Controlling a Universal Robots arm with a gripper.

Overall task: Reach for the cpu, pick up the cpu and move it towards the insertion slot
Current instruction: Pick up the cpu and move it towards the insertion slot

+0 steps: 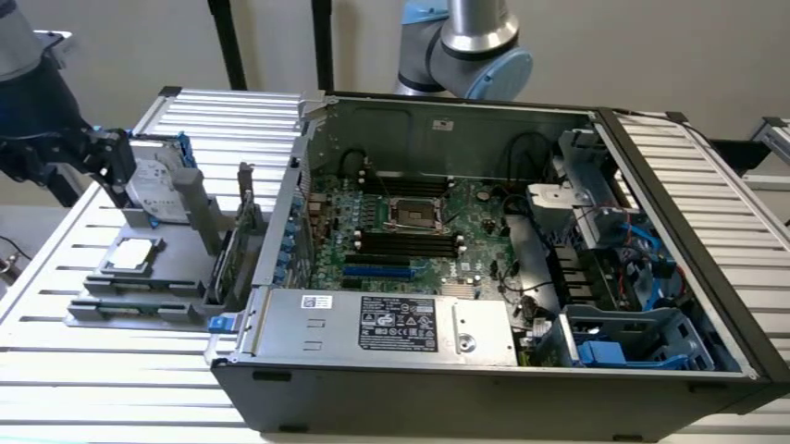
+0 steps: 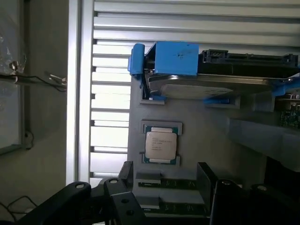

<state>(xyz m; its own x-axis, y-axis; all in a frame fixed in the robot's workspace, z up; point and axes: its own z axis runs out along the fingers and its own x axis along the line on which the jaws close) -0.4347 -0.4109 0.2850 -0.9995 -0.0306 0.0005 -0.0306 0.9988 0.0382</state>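
On my wrist feed the dark jaws stand wide and hold nothing, spread broader than the chip ahead of them. Just beyond them a long green memory stick (image 2: 164,185) lies in the flat grey plastic tray (image 2: 206,136). It sits close enough that I think a descent started too early would land a finger on it. Past that lies the cpu (image 2: 161,145), a small square chip with a silver-grey metal top. It rests flat in its own shallow nest in the tray, on the slatted aluminium tabletop (image 1: 74,370). The chip is thin and the nest edges hug it, so I judge there is little side wall to grip. If the jaws come down off-centre, a finger could hit the nest frame or the chip's top, and a shallow pinch could let it tilt or slip out. Just behind stands the rectangular silver hard drive with blue plastic rails (image 2: 187,86), near enough to catch the wrist if I overshoot. Farther off, in the exterior view, the open black computer case (image 1: 494,398) has a raised side wall between the tray and the motherboard, so I'd worry about a low carry clipping it. Deepest in is the insertion slot (image 1: 413,213), a square metal-framed socket with a dark centre, well apart from the chip. A crooked grip would matter most there.
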